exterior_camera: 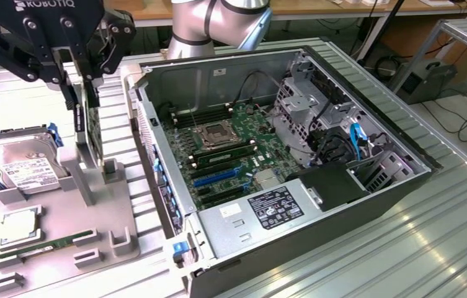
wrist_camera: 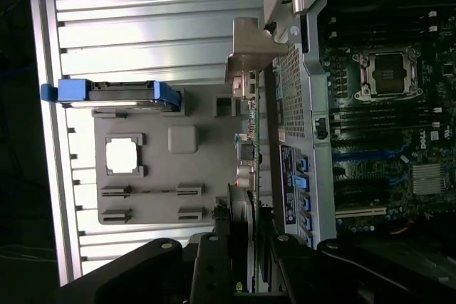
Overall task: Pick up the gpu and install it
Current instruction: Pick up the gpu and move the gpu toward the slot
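The tool (exterior_camera: pixel 84 77) is clamped on the upright gpu (exterior_camera: pixel 92 130), which stands at the grey holder (exterior_camera: pixel 117 217), at nine o'clock from the open computer case (exterior_camera: pixel 216 81). The pickup looks half done. Installation is not yet done, and the board's blue slots (exterior_camera: pixel 216 178) lie bare.

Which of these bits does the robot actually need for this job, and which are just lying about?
For the job: gripper, gpu, open computer case, motherboard.
Lying about: hard drive, processor chip, memory stick.
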Robot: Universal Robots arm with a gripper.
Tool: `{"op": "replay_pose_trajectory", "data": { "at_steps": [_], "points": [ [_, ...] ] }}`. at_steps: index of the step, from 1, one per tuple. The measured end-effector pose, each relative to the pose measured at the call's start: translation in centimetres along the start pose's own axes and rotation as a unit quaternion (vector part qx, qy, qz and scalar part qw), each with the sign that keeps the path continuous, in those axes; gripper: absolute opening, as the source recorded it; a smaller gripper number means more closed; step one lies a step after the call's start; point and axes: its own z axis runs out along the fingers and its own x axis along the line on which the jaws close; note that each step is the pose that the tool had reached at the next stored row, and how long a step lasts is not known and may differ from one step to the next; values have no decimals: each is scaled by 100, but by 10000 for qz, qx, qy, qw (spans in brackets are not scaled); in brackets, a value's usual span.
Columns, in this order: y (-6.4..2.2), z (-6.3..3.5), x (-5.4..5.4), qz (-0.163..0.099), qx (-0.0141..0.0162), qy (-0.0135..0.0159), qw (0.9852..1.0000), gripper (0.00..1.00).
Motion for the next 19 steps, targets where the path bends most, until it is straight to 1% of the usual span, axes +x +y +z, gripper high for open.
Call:
{"op": "replay_pose_trajectory", "data": {
  "at_steps": [10, 19],
  "points": [
    [-4, 179, -26, 0, 0, 0, 10000, 26],
    [0, 198, -89, 0, 0, 0, 10000, 26]
  ]
}}
